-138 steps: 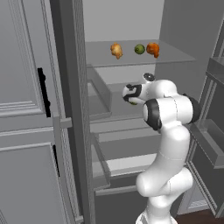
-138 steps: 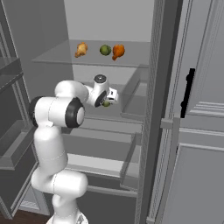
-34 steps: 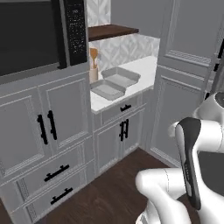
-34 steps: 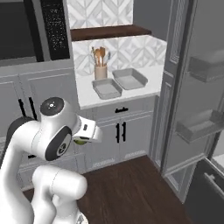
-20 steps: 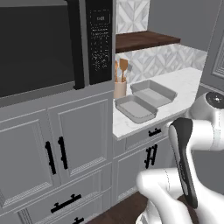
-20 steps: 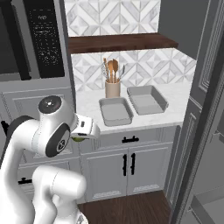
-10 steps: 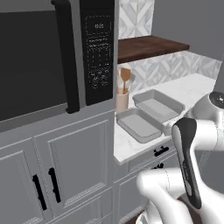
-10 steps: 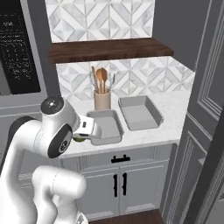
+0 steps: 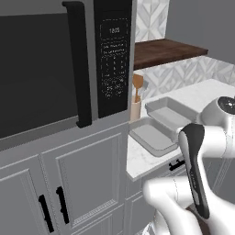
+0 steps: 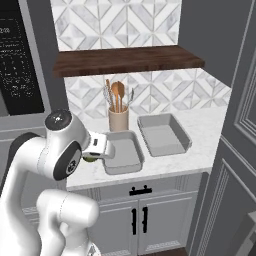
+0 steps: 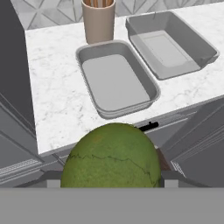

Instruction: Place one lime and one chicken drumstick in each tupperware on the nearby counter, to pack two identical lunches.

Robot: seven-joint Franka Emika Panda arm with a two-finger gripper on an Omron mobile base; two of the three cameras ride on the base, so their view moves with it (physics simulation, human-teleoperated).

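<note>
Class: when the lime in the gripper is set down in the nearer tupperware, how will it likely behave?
The lime is round, so it may roll on the near tray's flat floor. The raised walls should probably contain it. Its rind looks firm, likely not fragile.

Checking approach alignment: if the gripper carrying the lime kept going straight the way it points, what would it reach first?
Judging by the hand view, probably the nearer tupperware on the counter; the gripper, shut on the lime, aims roughly at it. Depth is unclear.

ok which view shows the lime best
The hand view: the lime is large and close, with cracked green skin, in the gripper. The right base view shows a green sliver beside the hand; in the left base view I cannot make it out.
</note>
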